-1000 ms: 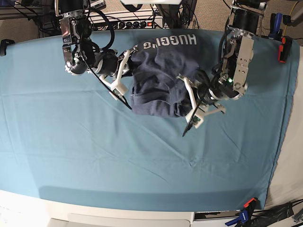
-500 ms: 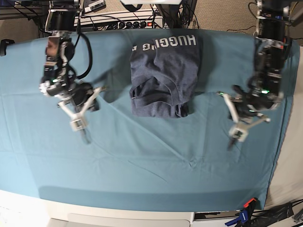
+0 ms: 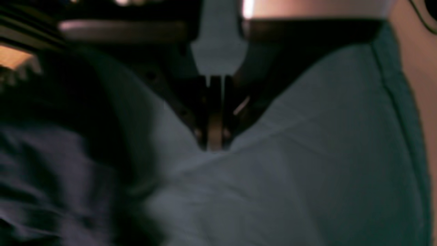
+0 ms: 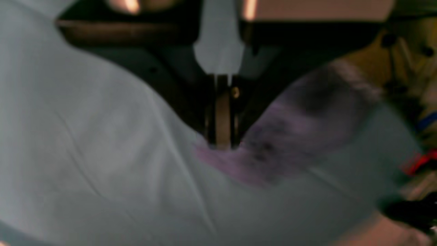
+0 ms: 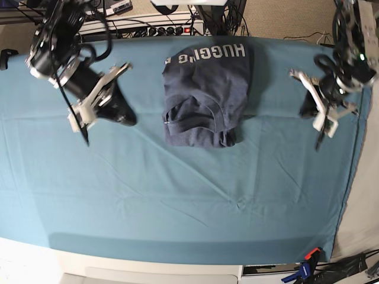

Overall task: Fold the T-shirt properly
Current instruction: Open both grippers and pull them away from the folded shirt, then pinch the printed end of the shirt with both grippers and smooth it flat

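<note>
Now both arms have pulled well clear of the T-shirt (image 5: 204,94), folded on the bench (image 5: 177,201); jaws seemingly closed, empty; folding looks nearly complete.

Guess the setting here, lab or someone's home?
Most likely a robotics lab bench. A teal table cloth covers the work table, clamps pin its edge, and power strips and cables sit behind it. The T-shirt lies between the two arms.
</note>
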Controlling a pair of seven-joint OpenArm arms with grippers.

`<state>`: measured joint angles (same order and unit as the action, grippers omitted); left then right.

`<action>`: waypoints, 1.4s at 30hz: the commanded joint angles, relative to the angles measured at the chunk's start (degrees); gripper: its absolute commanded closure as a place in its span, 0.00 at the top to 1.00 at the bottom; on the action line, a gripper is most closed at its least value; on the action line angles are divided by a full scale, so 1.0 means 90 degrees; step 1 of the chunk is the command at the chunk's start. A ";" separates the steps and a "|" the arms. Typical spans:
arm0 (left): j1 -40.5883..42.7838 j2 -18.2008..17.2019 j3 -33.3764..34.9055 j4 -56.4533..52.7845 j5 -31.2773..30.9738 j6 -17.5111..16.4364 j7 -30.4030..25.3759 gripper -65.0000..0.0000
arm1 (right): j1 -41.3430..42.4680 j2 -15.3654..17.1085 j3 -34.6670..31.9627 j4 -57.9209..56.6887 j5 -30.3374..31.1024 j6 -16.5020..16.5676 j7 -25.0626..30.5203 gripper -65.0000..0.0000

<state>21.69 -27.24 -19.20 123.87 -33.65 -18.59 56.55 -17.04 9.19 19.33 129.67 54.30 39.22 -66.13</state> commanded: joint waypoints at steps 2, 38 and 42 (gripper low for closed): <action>0.0282 0.0061 -0.0053 0.0393 -0.0034 -0.0005 -0.0189 0.00 | -0.0160 -0.0231 0.0015 0.0304 0.0447 0.0086 0.0138 0.00; 0.0784 0.1545 0.0287 0.0673 -0.0726 -0.0444 -0.0214 0.00 | -0.0311 -0.0403 -0.1392 -0.1938 -0.2875 -0.0901 0.0770 0.00; 0.0852 0.1545 0.0287 0.0709 -0.1095 -0.0452 -0.0109 0.00 | -0.0328 -0.0406 -0.1387 -0.1243 -0.1763 -0.0945 0.0602 0.00</action>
<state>28.99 -13.19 -16.56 129.01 -42.33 -22.52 56.55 -20.18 5.39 6.74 117.36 37.76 29.98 -62.11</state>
